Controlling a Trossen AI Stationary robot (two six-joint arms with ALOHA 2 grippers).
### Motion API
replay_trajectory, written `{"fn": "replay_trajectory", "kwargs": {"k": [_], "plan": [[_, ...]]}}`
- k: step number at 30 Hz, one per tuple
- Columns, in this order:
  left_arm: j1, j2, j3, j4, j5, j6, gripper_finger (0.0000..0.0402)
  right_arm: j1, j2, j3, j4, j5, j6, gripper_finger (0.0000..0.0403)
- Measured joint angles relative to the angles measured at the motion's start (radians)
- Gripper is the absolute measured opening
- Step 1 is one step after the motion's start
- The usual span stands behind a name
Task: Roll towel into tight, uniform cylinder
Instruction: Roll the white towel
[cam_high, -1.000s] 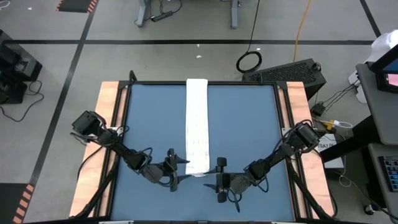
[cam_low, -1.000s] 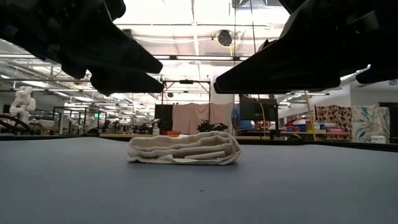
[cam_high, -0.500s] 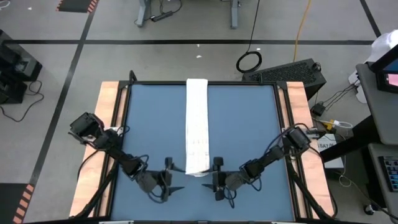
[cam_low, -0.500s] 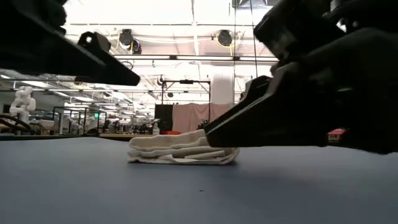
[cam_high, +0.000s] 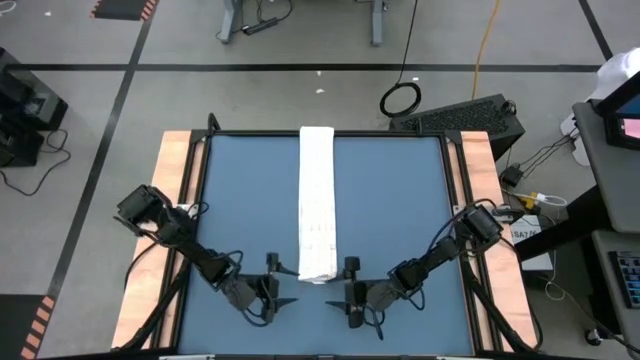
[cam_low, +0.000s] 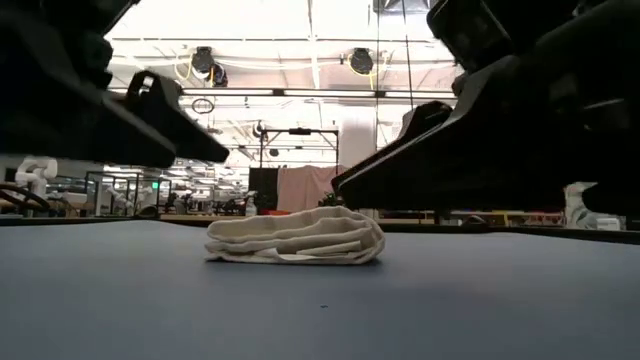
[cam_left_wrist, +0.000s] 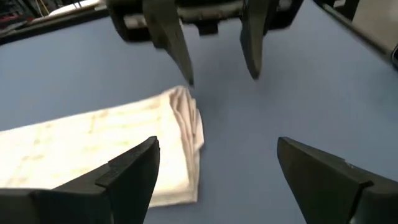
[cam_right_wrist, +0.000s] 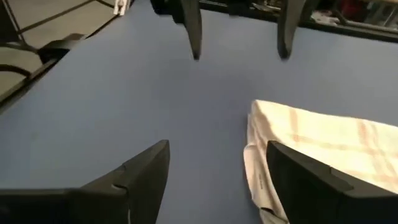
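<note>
I am holding my left gripper (cam_high: 275, 286) with its two dark fingers spread wide and nothing between them, hovering just beside the near end of the towel, on its left. My right gripper (cam_high: 349, 291) is doing the same on the towel's right side, fingers apart and empty; I cannot say whether they are done opening. Both are sitting slightly nearer my base than the folded edge.

The towel (cam_high: 318, 205), a white soft cloth strip with faint grey grid lines, is lying flat down the middle of the blue table top (cam_high: 400, 215), running from the far rim toward me. Its near end (cam_low: 296, 238) is already bunching into a low, loose fold of a few layers, not yet a round roll.

To do this step well, I am judging that both grippers should be coming in level with each other, one at each corner of that bunched end, so the fold is turning over evenly. I should be pinching low, catching all layers, and keeping the edges square to the strip's length, or the cylinder may be coning to one side.
</note>
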Motion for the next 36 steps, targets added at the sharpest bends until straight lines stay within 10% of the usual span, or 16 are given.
{"fn": "replay_trajectory", "kwargs": {"k": [21,36], "plan": [[0.058,0.169,0.002,0.143,0.002,0.054,0.0326,-0.049,-0.004,0.0,-0.136,0.037,0.093,0.0253],[0.083,0.171,0.002,0.116,0.051,0.052,0.032,-0.067,-0.005,0.002,-0.235,0.002,0.244,0.0157]]}}
